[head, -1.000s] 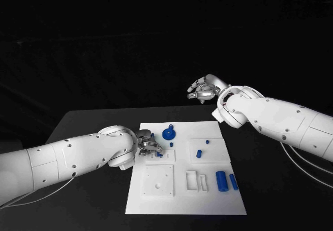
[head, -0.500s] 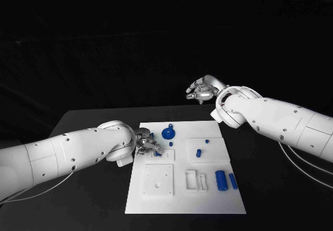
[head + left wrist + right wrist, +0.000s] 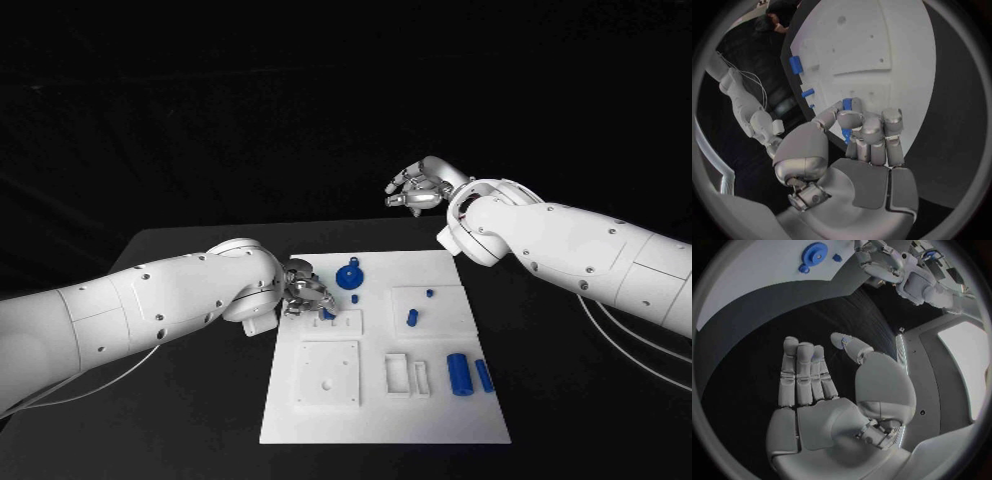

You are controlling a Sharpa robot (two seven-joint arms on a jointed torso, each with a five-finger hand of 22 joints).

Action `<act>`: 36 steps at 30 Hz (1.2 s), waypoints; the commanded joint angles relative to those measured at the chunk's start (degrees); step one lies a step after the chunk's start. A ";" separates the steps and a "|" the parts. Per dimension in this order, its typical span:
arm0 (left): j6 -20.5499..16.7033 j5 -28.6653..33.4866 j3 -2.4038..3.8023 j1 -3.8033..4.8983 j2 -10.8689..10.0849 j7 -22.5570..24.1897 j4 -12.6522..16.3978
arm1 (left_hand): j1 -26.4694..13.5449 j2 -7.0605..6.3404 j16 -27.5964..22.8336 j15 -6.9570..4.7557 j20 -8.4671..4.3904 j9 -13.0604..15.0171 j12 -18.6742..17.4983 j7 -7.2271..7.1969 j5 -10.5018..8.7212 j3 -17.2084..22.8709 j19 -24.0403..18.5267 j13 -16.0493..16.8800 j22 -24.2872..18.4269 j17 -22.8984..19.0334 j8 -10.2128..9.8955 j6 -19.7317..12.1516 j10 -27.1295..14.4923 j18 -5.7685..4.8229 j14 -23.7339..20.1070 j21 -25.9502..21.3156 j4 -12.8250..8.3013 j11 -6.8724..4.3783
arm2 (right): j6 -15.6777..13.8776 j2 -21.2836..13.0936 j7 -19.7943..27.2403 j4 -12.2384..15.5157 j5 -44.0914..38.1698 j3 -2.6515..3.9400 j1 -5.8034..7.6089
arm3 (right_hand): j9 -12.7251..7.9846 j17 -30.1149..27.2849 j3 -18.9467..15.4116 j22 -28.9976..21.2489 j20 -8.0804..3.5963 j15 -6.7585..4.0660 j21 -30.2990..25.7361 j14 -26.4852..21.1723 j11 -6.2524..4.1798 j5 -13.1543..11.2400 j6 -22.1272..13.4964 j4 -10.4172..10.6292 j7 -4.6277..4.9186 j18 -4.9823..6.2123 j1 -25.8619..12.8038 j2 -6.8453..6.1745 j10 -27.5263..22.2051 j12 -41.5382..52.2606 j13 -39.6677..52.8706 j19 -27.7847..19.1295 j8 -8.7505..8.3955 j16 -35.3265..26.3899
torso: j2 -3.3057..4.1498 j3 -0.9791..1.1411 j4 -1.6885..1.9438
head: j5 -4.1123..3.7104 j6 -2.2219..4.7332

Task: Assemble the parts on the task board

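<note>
The white task board [image 3: 378,412] lies in the middle of the black table. My left hand [image 3: 304,296] hovers over the board's left side and pinches a small blue part [image 3: 329,313] just above a raised white block [image 3: 343,322]. In the left wrist view its curled fingers [image 3: 870,131] close round that blue part [image 3: 847,104]. My right hand [image 3: 417,189] is raised beyond the board's far right corner, fingers together and half curled, holding nothing; the right wrist view shows its palm [image 3: 826,390] bare.
On the board lie a round blue disc part [image 3: 351,276], a small blue peg [image 3: 356,299], two short pegs [image 3: 413,318] on the right block, and two blue cylinders [image 3: 460,375] near the right edge. White recessed blocks [image 3: 330,374] sit at the front.
My left forearm and its hand with the blue part have barely moved. The right hand has stayed put.
</note>
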 commanded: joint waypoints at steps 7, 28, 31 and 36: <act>4.62 -0.85 0.04 0.39 1.67 -2.14 -1.01 | 2.05 1.65 0.33 -2.47 -5.12 0.07 0.34 -4.61 0.44 0.01 -0.49 -0.10 0.19 -0.09 0.35 8.94 -2.14 0.95 0.87 0.35 -0.51 -1.91 | 0.56 0.02 0.07 0.08 -0.17 0.03 -0.01 | 0.03 -0.11 0.06 0.66 0.09 -0.05 -0.42 -0.45 0.01 0.27 -0.16 -0.42 0.29 0.82 0.05 0.49 -0.37 0.32 -0.12 -0.45 -0.18 -0.19 | -0.09 0.05 0.10 | -0.05 -0.08; 5.63 -3.22 -0.02 0.40 2.54 -2.60 -1.84 | 2.00 2.06 0.50 -2.46 -5.07 0.09 0.51 -4.61 1.38 -0.30 -0.50 -0.22 0.17 -0.18 0.45 8.94 -2.15 0.85 0.84 0.42 -0.47 -1.91 | 0.53 -0.01 0.05 0.20 -0.19 0.03 -0.01 | 0.02 -0.13 0.05 0.72 0.12 -0.03 -0.48 -0.51 0.04 0.36 -0.20 -0.54 0.32 0.82 0.06 0.48 -0.47 0.40 -0.21 -0.49 -0.19 -0.20 | -0.02 0.00 0.07 | -0.14 -0.07; 5.75 -3.22 -0.03 0.39 2.63 -2.53 -1.96 | 1.99 2.08 0.51 -2.46 -5.07 0.09 0.52 -4.61 1.41 -0.31 -0.50 -0.23 0.17 -0.18 0.45 8.94 -2.15 0.85 0.83 0.42 -0.46 -1.91 | 0.58 0.04 0.04 0.15 -0.19 0.03 -0.01 | 0.02 -0.14 0.05 0.73 0.12 -0.03 -0.49 -0.51 0.04 0.37 -0.20 -0.54 0.32 0.82 0.06 0.48 -0.49 0.41 -0.22 -0.49 -0.19 -0.20 | -0.02 -0.02 0.09 | -0.07 -0.09; 5.65 -3.22 -0.03 0.39 2.63 -2.36 -1.92 | 1.96 2.09 0.52 -2.46 -5.07 0.09 0.53 -4.61 1.43 -0.33 -0.50 -0.23 0.17 -0.19 0.46 8.94 -2.15 0.85 0.83 0.42 -0.44 -1.91 | 0.60 0.09 0.07 0.11 -0.20 0.03 -0.01 | 0.02 -0.14 0.05 0.74 0.13 -0.02 -0.50 -0.52 0.04 0.39 -0.21 -0.56 0.32 0.82 0.05 0.48 -0.50 0.44 -0.24 -0.49 -0.19 -0.19 | -0.03 -0.02 0.09 | -0.09 -0.14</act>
